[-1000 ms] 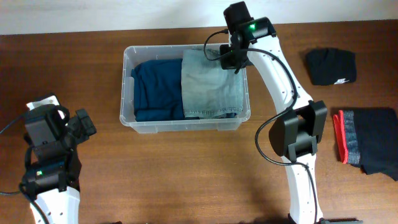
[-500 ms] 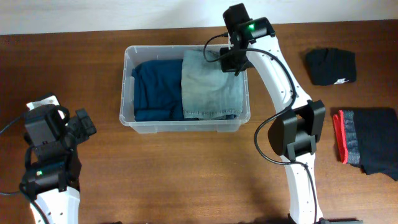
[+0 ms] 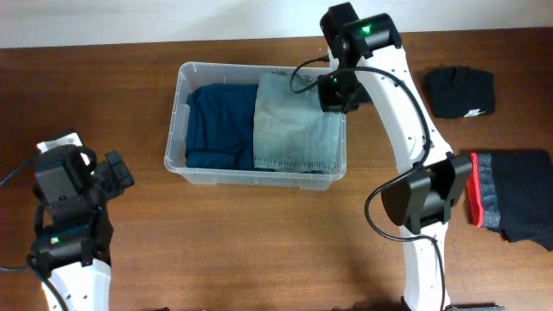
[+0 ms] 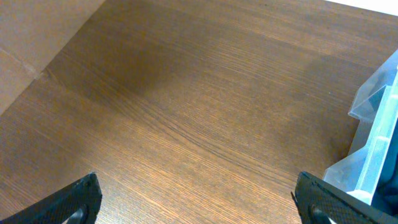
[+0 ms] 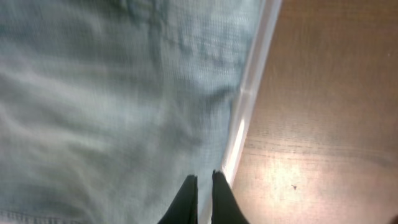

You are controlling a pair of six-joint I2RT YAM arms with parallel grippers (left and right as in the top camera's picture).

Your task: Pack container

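The clear plastic container [image 3: 259, 177] stands at the table's back middle, slightly skewed. It holds a folded dark blue garment [image 3: 216, 125] on its left and folded light blue jeans [image 3: 294, 130] on its right. My right gripper [image 3: 337, 93] is at the container's right wall. In the right wrist view its fingers [image 5: 202, 196] are pinched together above the rim [image 5: 255, 81], next to the jeans [image 5: 112, 93]. My left gripper [image 3: 117, 173] is open and empty over bare wood [image 4: 199, 199], with the container's corner [image 4: 379, 124] at the right edge.
A folded black garment [image 3: 460, 92] lies at the back right. A folded stack of grey, red-edged and black clothes [image 3: 510, 203] lies at the right edge. The right arm's base [image 3: 419, 199] stands between the container and those clothes.
My right gripper has moved right and toward the front along the container's right wall. The container has shifted and turned slightly with it. The left arm has not moved.
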